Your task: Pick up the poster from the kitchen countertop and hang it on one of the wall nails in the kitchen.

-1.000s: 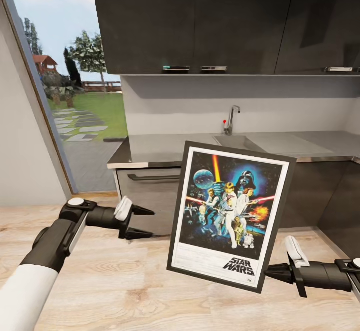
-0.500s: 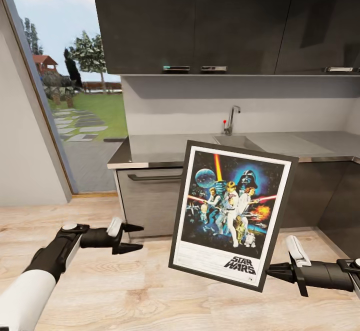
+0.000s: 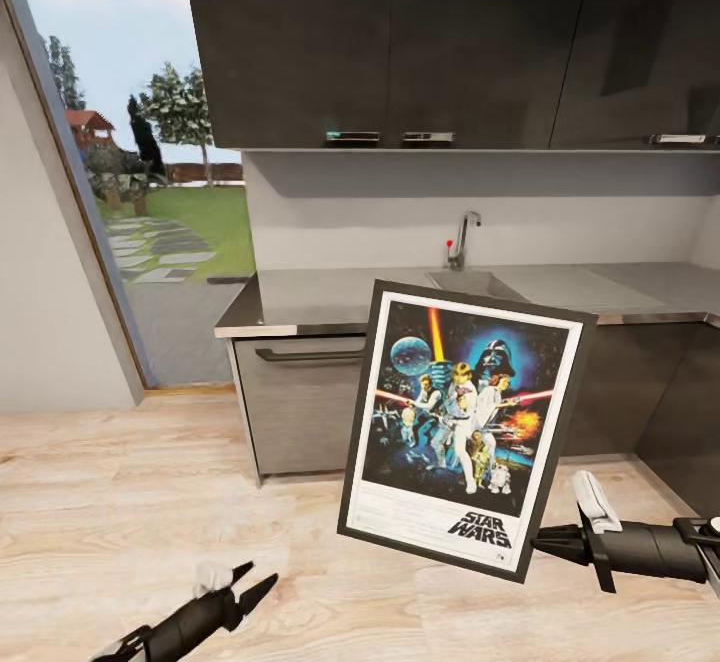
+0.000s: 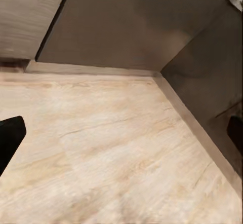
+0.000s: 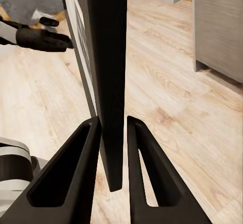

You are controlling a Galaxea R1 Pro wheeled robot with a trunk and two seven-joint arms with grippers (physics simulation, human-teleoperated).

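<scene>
The poster [image 3: 465, 427] hangs upright, slightly tilted, above the floor in front of the kitchen countertop [image 3: 330, 297]. Its thin black frame, white border, dark blue artwork and STAR WARS logo face me. My right gripper [image 3: 545, 545] is shut on its lower right edge. In the right wrist view both fingers [image 5: 81, 168] clamp the poster's black frame edge [image 5: 106, 57]. My left gripper [image 3: 258, 575] is low at the bottom left, open and holding nothing, well apart from the poster. In the left wrist view its dark fingertips [image 4: 10, 138] sit wide apart over the wooden floor.
The grey worktop carries a sink [image 3: 480, 285] and a chrome tap [image 3: 463, 239], over dark grey cabinets [image 3: 300, 402]. Dark wall cupboards [image 3: 450, 42] hang above. A glass opening [image 3: 150, 192] to the garden is at the left. Another dark cabinet [image 3: 690, 422] stands at the right.
My left arm has dropped and pulled back toward the bottom left corner, its gripper still open. The poster and right gripper have barely moved.
</scene>
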